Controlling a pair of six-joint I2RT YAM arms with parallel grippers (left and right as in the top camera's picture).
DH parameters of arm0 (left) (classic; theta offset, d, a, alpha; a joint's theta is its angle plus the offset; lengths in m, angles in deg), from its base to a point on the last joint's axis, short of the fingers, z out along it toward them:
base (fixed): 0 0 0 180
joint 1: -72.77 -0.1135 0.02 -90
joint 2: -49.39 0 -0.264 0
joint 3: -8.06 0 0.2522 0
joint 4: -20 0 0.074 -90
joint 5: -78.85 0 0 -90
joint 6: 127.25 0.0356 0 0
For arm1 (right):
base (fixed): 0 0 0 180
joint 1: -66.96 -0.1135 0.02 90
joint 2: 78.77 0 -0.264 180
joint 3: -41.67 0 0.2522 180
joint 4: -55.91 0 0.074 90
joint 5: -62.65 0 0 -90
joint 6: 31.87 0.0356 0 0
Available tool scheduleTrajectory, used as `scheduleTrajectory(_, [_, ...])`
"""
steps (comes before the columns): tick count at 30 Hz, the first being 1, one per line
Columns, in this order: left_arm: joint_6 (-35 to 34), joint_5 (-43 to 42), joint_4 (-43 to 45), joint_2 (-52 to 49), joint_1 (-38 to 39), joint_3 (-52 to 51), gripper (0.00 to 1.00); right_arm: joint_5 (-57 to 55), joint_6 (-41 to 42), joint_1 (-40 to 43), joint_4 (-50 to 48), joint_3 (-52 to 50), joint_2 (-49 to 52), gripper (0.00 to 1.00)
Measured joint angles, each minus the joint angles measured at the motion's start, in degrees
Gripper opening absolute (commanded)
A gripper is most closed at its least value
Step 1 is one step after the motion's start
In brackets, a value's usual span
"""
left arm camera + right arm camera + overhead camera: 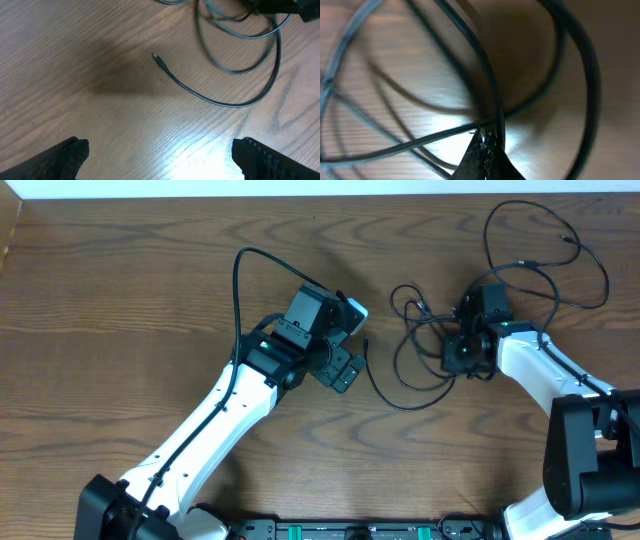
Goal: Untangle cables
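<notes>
The cables (430,330) are thin black cords in a tangle at the centre right, with a big loop (560,250) trailing to the back right. One cord runs out of the tangle toward the left and ends in a small plug (367,340), also visible in the left wrist view (156,56). My left gripper (345,370) hovers just left of that plug, open wide (160,145) with only bare table between its fingers. My right gripper (460,360) sits on the tangle and is shut (484,136). Cords (440,134) cross right at its tips. Whether one is pinched is unclear.
The table is brown wood (120,300). Thicker black robot wires (240,280) arch over the left arm. A white wall edge runs along the back. A black rail (350,530) lies at the front edge.
</notes>
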Motion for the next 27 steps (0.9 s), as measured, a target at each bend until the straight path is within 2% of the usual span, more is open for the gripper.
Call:
scheduleTrajectory(5, [0.0,0.0,0.0,0.0,0.0,0.0,0.98,-10.9,2.1,1.1,3.2,0.0,0.0,0.01])
scheduleTrajectory(12, [0.0,0.0,0.0,0.0,0.0,0.0,0.98,-16.5,2.8,11.0,3.1,0.0,0.0,0.01])
scheduleTrajectory(15, [0.0,0.0,0.0,0.0,0.0,0.0,0.98,-9.3,-0.1,14.0,1.6,-0.1,0.0,0.01])
scheduleTrajectory(19, [0.0,0.0,0.0,0.0,0.0,0.0,0.98,2.4,-4.0,13.2,0.2,0.0,-0.2,0.05])
scheduleTrajectory(24, [0.0,0.0,0.0,0.0,0.0,0.0,0.98,14.8,-5.7,9.1,-3.9,0.0,-4.9,0.13])
scheduleTrajectory(27, [0.0,0.0,0.0,0.0,0.0,0.0,0.98,17.3,-5.8,6.1,-5.3,0.1,-5.2,0.13])
